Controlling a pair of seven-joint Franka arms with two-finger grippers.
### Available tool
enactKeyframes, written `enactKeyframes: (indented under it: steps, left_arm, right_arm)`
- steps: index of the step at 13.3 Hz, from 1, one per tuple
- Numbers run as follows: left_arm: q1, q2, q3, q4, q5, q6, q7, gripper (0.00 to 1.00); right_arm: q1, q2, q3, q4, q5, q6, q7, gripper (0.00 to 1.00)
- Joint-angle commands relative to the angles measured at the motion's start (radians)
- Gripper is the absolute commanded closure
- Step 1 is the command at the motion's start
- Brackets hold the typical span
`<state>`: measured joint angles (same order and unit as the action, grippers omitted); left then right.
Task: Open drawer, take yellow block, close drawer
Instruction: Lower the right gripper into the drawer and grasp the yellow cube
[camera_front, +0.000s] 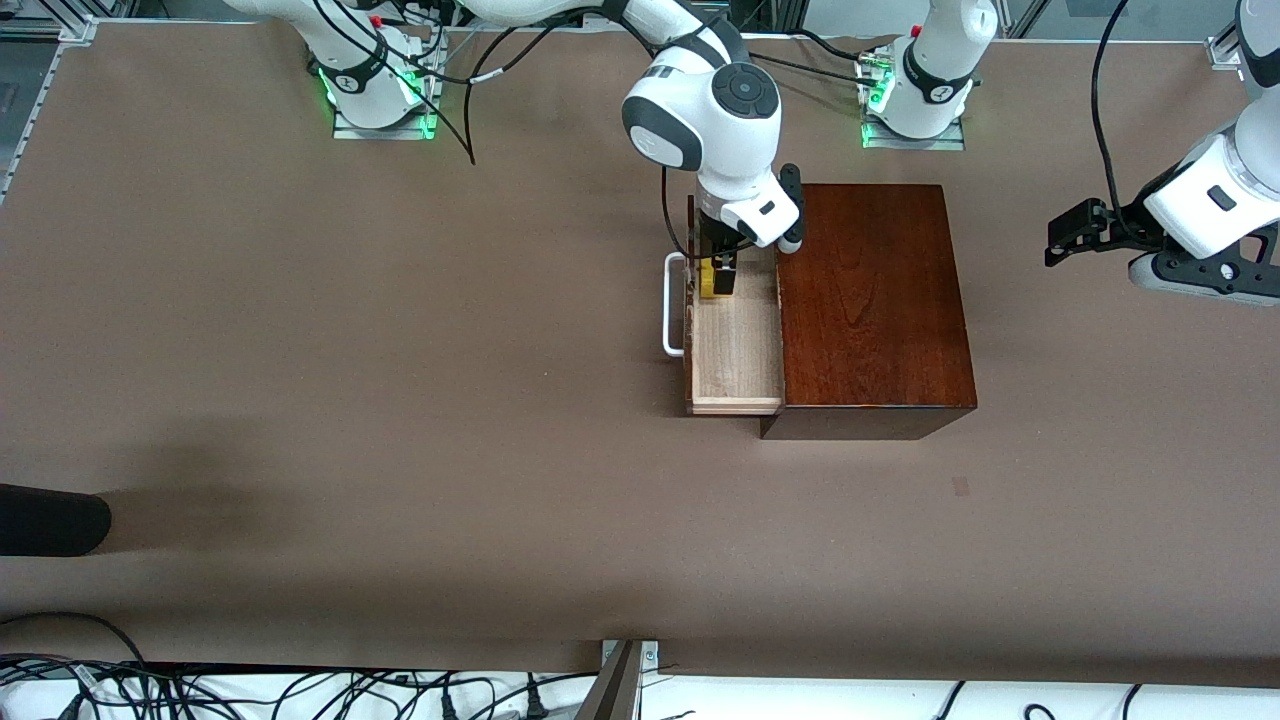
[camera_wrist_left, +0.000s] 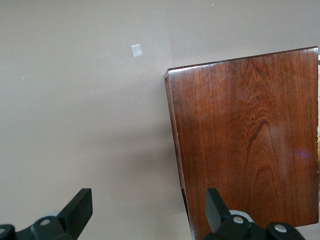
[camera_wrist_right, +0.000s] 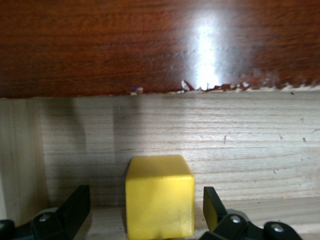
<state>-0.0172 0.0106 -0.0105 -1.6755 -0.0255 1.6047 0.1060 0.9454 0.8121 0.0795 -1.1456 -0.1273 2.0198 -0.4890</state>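
A robotics lab is shown here, not a home or a shop. Two white Franka arms are seen bolted on metal plates (camera_front: 385, 125) along the top edge of a wide brown matte table (camera_front: 350, 400), with green status lights glowing at each base (camera_front: 875, 100). Loose black cables (camera_front: 450, 90) are draped across the table's top edge, and more black cables (camera_front: 300, 690) are piled on the white floor below its lower edge. Aluminium frame brackets (camera_front: 70, 30) are fixed at the table's corners.
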Motion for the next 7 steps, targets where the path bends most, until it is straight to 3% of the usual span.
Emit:
enactKeyframes:
  steps: [1,4,7]
  left_arm:
    - [-0.010,0.011,0.004,0.025,0.022,-0.005,-0.008,0.00]
    - [-0.010,0.009,0.004,0.023,0.021,-0.008,-0.008,0.00]
    - [-0.010,0.011,0.004,0.025,0.021,-0.008,-0.008,0.00]
  right_arm:
    - [0.004,0.036,-0.001,0.038,-0.021,0.005,-0.014,0.05]
    - [0.004,0.042,-0.001,0.038,-0.037,0.017,-0.016,0.36]
    - [0.004,0.045,-0.001,0.038,-0.037,0.017,0.000,0.96]
